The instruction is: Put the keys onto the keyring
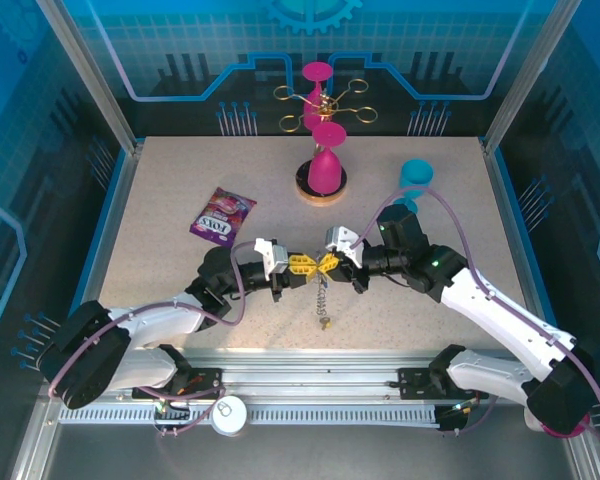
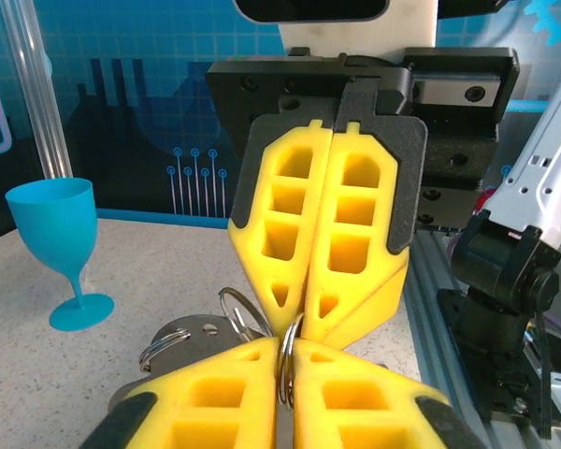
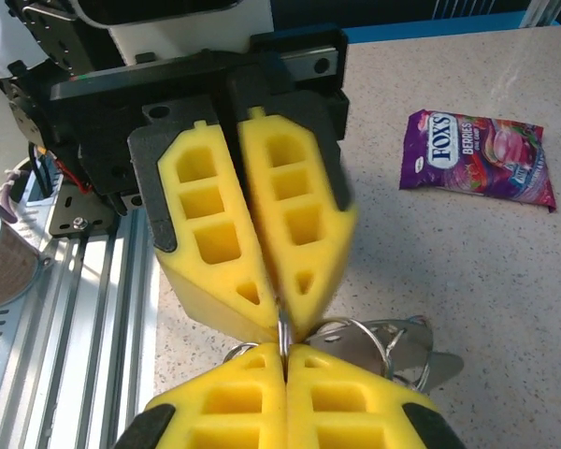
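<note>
Both grippers meet tip to tip above the middle of the table. A thin silver split ring, the keyring (image 2: 286, 360), is pinched edge-on between the yellow fingers of my left gripper (image 2: 288, 354). My right gripper (image 3: 284, 360) is shut on the same ring (image 3: 283, 325) from the opposite side. Seen from above, the left gripper (image 1: 302, 267) and right gripper (image 1: 328, 263) touch, and a short chain (image 1: 322, 300) hangs from them above the table. Silver keys (image 2: 182, 339) carrying small rings lie just below the fingertips (image 3: 407, 348). A small yellow tag shows at the chain's lower end.
A purple FOX'S sweet packet (image 1: 222, 213) lies at the left of the table. A pink goblet on a round base (image 1: 325, 172) stands at the back centre. A blue goblet (image 1: 415, 176) stands at the back right. The metal rail (image 1: 310, 375) runs along the near edge.
</note>
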Controlling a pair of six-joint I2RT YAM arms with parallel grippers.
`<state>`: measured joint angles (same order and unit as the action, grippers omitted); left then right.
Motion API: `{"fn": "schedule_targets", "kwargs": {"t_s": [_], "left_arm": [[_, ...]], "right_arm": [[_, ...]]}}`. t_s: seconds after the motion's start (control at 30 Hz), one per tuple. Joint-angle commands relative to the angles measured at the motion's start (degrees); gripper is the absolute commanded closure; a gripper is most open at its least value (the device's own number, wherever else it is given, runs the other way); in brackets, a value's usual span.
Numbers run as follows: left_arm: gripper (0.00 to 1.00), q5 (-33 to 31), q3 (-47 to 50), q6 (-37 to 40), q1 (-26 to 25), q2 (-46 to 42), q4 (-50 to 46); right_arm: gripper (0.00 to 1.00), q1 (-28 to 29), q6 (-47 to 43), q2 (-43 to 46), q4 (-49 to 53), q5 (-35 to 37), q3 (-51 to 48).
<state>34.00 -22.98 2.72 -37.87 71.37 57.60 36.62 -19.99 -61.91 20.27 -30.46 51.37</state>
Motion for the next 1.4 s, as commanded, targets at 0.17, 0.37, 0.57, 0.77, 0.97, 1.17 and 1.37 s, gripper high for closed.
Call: {"fn": "schedule_targets", "kwargs": {"t_s": [0.17, 0.37, 0.57, 0.77, 0.97, 1.17, 1.37], "left_arm": [[0.76, -2.28, -3.91, 9.69, -0.34, -7.15, -24.17], [0.76, -3.14, -7.28, 14.74, -0.28, -9.26, -36.67], [0.76, -1.17, -9.43, 15.89, -0.34, -7.95, -39.48], [0.81, 0.25, -10.40, 15.53, -0.36, -6.79, -38.76], [0.91, 1.45, -11.12, 15.51, -0.32, -6.13, -39.27], [1.00, 2.22, -10.91, 15.84, -0.35, -6.93, -38.85], [1.00, 0.13, -6.82, 12.36, -0.35, -8.79, -30.70]], "right_arm": [[1.00, 1.28, -8.61, -2.13, 11.93, 4.74, 5.66], [1.00, 4.23, -13.95, -5.54, 19.52, 10.94, 10.99], [1.00, 7.06, -16.34, -8.47, 22.75, 14.08, 15.05], [1.00, 9.27, -17.53, -10.87, 23.86, 15.97, 17.13], [1.00, 10.33, -17.45, -12.09, 22.88, 15.18, 18.56], [1.00, 10.38, -16.25, -11.40, 21.17, 14.72, 17.80], [0.67, 5.17, -7.40, -3.10, 13.06, 13.73, 9.50]]}}
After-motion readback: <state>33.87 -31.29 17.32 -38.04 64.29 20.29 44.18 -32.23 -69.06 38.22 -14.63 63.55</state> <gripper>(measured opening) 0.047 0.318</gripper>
